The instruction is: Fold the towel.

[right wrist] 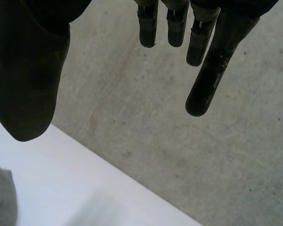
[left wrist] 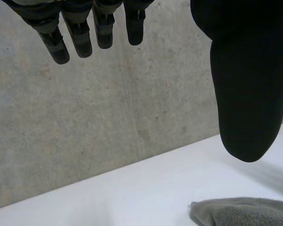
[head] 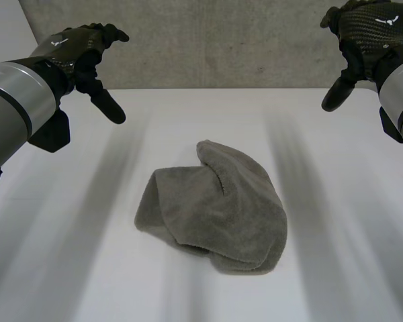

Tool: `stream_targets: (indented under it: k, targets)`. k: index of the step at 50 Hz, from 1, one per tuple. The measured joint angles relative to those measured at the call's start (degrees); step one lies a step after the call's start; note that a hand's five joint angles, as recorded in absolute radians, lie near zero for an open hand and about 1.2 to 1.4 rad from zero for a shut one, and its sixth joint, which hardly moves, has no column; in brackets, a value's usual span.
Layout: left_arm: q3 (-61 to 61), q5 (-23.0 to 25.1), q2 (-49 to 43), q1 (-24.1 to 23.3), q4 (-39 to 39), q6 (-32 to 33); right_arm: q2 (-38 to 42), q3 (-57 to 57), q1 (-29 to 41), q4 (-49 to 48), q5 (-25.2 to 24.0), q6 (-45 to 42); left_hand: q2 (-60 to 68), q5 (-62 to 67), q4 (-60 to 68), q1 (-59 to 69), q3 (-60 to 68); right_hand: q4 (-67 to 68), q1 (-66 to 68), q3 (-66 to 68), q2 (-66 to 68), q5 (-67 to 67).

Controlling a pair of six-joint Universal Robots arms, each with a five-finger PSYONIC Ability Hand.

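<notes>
We hold both hands up and apart over the far side of the white table [head: 60,268], the left hand [head: 80,47] toward its far left corner and the right hand [head: 366,30] toward its far right corner. Neither touches anything. In the left wrist view the fingers [left wrist: 80,42] hang straight and loose with the thumb well apart from them. The right wrist view shows the same on the other side, so both hands are released and grasp nothing.

The rumpled grey terry towel [head: 215,215] lies about midway between the table's left and right edges, well in from the far edge and well apart from either hand. It is not flat: one flap is turned over on itself and the outline is rounded, with no clean corner that we can pick out.

We judge that the folding has not begun. Keeping the hands high and wide leaves the cloth in plain view from the head camera. From here we would need to find two corners or a straight edge and spread the towel before any tidy fold. The plain grey concrete wall [head: 221,40] stands behind the far edge.
</notes>
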Motion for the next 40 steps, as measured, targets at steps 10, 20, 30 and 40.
stream_targets:
  k: [10, 20, 30, 40]
  targets:
    - [-0.1, 0.1, -0.4, -0.1, 0.0, 0.0, 2.9, -2.2, -0.4, 2.6, -2.2, -0.3, -0.1, 0.0, 0.0, 0.0, 0.0, 0.0, 0.0, 0.0, 0.0, 0.0]
    - [-0.2, 0.1, 0.1, -0.1, 0.3, 0.0, 3.2, -1.9, -0.9, 2.4, -2.8, -0.3, -0.1, 0.0, 0.0, -0.1, 0.0, 0.0, 0.0, 0.0, 0.0, 0.0]
    - [-3.0, 0.7, 0.5, -0.3, 0.4, 0.9, 5.4, 0.9, -0.4, 1.9, -12.4, -9.6, 0.1, 0.0, 0.2, 0.1, 0.1, 0.0, 0.0, 0.0, 0.0, 0.0]
    - [-19.0, 0.8, 0.6, 0.2, 9.4, 7.1, 19.8, -2.7, 4.1, 2.0, -26.8, -24.6, 0.0, 0.0, 0.1, -0.1, 0.0, 0.0, 0.0, 0.0, 0.0, 0.0]
